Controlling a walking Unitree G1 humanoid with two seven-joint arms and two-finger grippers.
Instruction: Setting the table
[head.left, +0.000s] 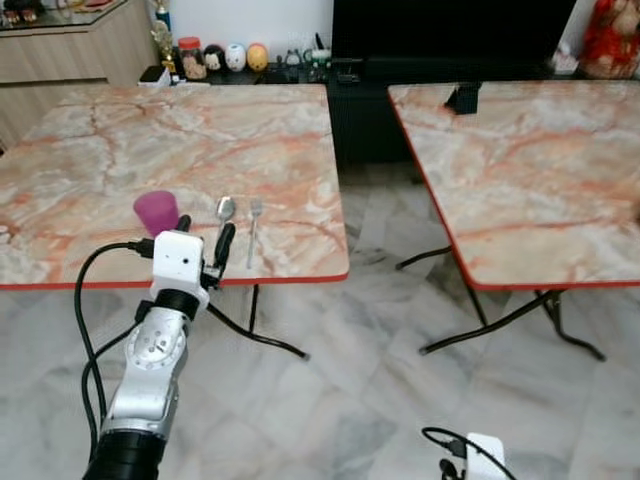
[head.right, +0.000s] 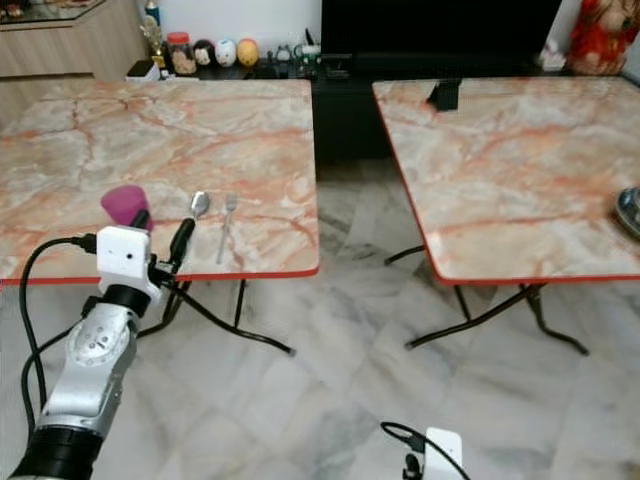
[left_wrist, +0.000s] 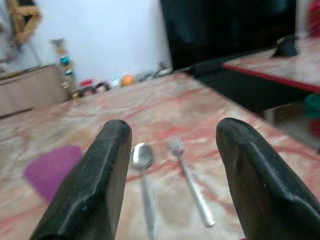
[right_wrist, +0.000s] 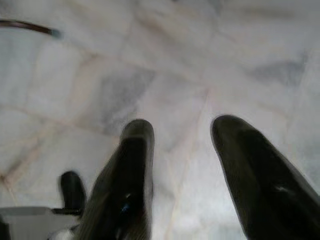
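a: what stands before the robot?
b: two folding tables with orange-veined marble tops and red edges, the left table (head.left: 150, 150) and the right table (head.left: 540, 170), well apart on pale marble floor tiles (head.left: 380, 400)

a: and on the left one?
b: near its front edge, an upright purple plastic cup (head.left: 156, 211), then a silver metal spoon (head.left: 225, 212) and a silver metal fork (head.left: 254, 228) side by side

a: the arms?
b: the left gripper (left_wrist: 172, 170) hovers at that front edge, fingers spread, holding nothing, pointed at the cutlery. the right gripper (right_wrist: 182, 165) hangs low over the floor, fingers apart, empty
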